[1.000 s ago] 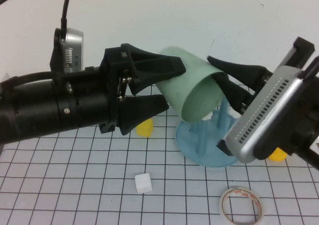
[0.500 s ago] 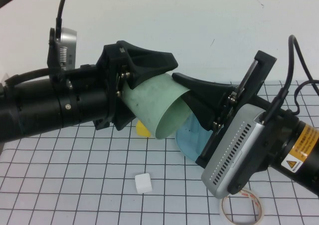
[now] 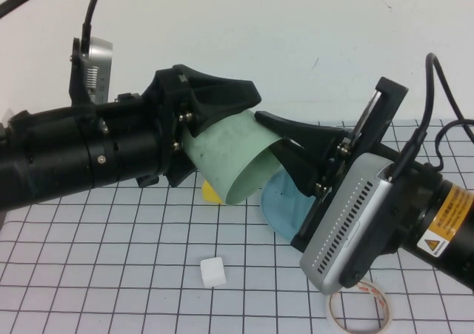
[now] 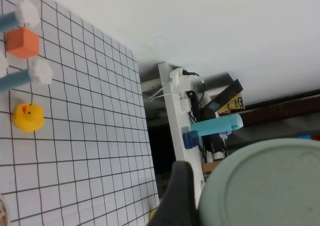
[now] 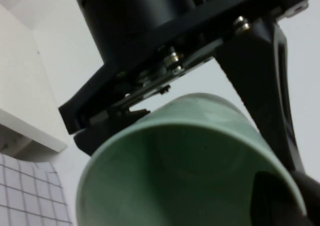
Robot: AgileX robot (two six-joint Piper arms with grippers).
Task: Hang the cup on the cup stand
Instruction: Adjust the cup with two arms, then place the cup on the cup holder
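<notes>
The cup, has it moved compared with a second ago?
Yes. The cup, held between the left gripper and right gripper, has dropped toward the white cube.

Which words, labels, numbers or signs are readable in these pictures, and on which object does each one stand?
No text reads clearly enough to quote.
Right arm, yellow warning label with a triangle sign: its words are too small to read.
Tape roll, red printing on the inner ring: blurred, unreadable.
Yellow box on the shelf in the left wrist view: printing too small to read.
Cup, left gripper, right gripper: no writing visible.
</notes>
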